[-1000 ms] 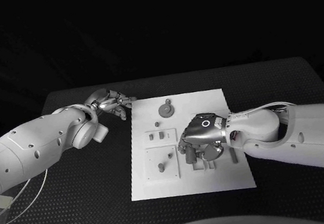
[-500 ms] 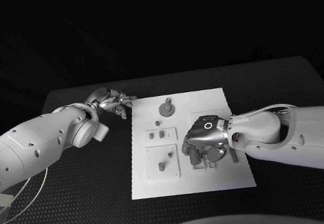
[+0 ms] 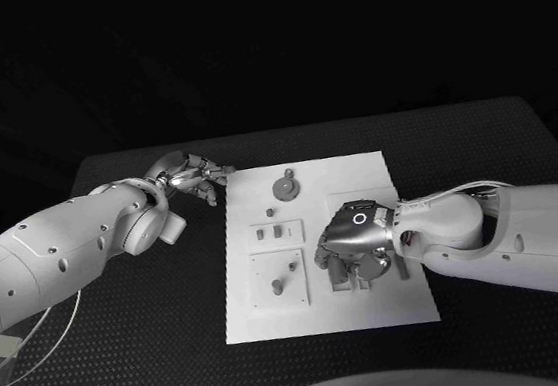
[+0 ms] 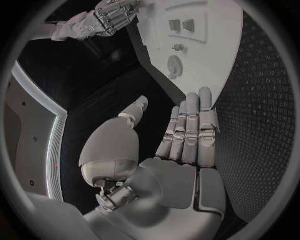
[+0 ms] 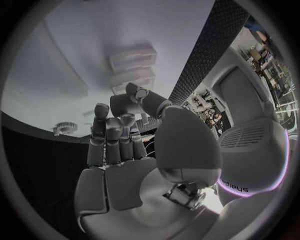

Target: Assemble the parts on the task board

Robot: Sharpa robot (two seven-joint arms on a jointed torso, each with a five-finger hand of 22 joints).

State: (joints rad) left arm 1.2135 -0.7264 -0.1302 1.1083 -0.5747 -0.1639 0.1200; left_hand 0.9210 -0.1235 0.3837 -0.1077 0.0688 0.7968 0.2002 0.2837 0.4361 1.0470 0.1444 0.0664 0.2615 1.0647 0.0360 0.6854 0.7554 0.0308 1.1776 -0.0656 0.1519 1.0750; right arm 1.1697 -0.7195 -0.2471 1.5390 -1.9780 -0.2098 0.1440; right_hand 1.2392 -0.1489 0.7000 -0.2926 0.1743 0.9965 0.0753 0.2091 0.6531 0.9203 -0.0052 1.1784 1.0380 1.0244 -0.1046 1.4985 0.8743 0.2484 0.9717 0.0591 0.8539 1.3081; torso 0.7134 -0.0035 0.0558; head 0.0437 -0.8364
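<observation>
The white task board [image 3: 365,178] lies in the middle of the table. My right hand [image 3: 356,243] is low over its right half, fingers curled down among the grey parts [image 3: 357,279] there. In the right wrist view the thumb and fingertips [image 5: 133,95] meet close above the board [image 5: 87,45]; whether they pinch a part is hidden. My left hand [image 3: 192,180] hovers off the board's far left corner, with its fingers [image 4: 190,127] partly curled and nothing in them. A round part [image 3: 284,189] sits at the board's far end.
Small parts [image 3: 275,233] stand on a flat oblong plate on the board's left half, and a raised plate [image 3: 281,282] with pegs lies nearer me. Black matting [image 3: 141,319] surrounds the board on all sides. A thin cable [image 3: 29,351] runs under my left arm.
My right hand has sunk a little and edged toward the near end of the board. The left hand has stayed where it was.
</observation>
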